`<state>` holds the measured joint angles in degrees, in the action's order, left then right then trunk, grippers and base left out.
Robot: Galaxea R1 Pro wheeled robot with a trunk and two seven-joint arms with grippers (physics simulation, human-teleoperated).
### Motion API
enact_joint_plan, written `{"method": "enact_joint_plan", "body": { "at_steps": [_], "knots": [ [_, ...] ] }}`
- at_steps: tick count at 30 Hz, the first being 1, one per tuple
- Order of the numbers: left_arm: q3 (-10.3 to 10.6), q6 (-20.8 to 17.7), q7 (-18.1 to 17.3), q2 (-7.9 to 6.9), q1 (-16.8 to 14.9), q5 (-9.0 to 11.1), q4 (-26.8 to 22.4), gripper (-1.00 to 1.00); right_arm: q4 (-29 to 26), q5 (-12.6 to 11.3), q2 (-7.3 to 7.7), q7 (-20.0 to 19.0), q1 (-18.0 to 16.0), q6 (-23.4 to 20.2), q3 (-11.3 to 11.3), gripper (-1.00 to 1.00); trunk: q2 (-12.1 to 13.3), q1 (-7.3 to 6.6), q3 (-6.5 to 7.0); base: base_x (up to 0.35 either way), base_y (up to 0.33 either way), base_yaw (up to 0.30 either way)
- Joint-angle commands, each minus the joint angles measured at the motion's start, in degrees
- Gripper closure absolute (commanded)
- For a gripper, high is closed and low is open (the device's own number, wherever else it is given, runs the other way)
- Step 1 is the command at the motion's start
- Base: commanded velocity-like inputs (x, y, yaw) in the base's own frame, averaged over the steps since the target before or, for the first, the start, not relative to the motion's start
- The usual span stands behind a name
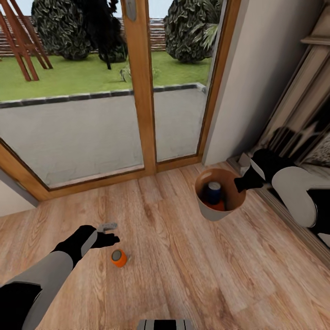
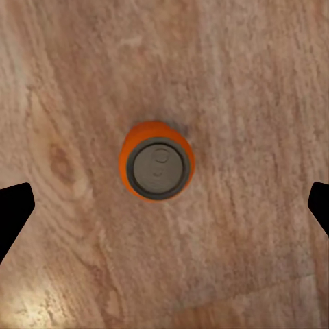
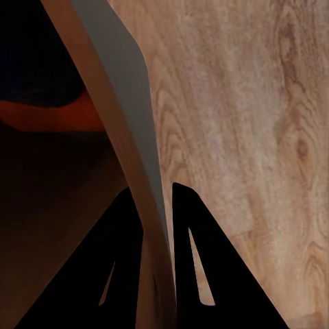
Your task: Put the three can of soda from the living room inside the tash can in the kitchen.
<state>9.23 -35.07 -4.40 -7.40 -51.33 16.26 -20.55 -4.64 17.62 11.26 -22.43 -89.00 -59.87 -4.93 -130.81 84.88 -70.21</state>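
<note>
The right gripper (image 3: 156, 205) has its two dark fingers (image 3: 199, 260) closed on the wall of the trash can (image 3: 127, 137), one finger inside and one outside, the thin rim pinched between them; in the head view the same gripper (image 1: 242, 184) meets the bin's rim (image 1: 238, 201) at the side toward the right arm, and the bin appears to hang tilted just above the wooden floor (image 1: 183, 275), though the head view does not make the gap certain. Inside the bin, against its brown lining, sit a blue can (image 1: 213, 192) and an orange can (image 1: 219, 205) below it; through the right wrist view an orange curve (image 3: 48, 113) shows in the dark interior.

The left gripper (image 1: 108, 233) is spread wide with nothing in it; in the left wrist view its dark fingertips (image 2: 14, 216) stand at opposite edges of the picture, and the third orange can (image 2: 156, 160) stands upright on the floor between them, its grey top facing the camera, apart from both fingers. In the head view this can (image 1: 119, 258) stands on the planks just beside and below the left gripper, well apart from the bin.

Beyond, a glass door with a wooden frame (image 1: 140, 87) looks onto a paved strip and lawn (image 1: 82, 75); a pale wall (image 1: 261, 73) rises to the right.
</note>
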Motion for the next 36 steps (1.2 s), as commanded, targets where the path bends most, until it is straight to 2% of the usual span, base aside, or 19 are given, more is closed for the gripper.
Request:
{"method": "enact_joint_plan", "body": {
  "at_steps": [1,18,36],
  "knots": [
    [0.0,0.0,0.0,-0.01,0.0,0.0,0.0,-1.00,0.0,-0.9,-0.01,-0.2,0.0,-0.1,0.7,1.00,0.0,-0.01,-0.08,0.006,0.000,0.000],
    [0.0,0.3,-0.1,0.01,0.1,0.0,-0.7,-1.00,0.5,-0.8,-0.01,-0.2,0.0,-0.1,0.6,1.00,0.0,-0.01,-1.60,0.077,0.000,0.000],
    [0.0,0.0,-0.2,0.01,0.1,0.1,-0.9,-1.00,0.5,-0.8,-0.01,-0.2,0.0,-0.1,0.4,1.00,-7.2,3.94,-6.43,0.001,0.000,0.000]
  ]
}}
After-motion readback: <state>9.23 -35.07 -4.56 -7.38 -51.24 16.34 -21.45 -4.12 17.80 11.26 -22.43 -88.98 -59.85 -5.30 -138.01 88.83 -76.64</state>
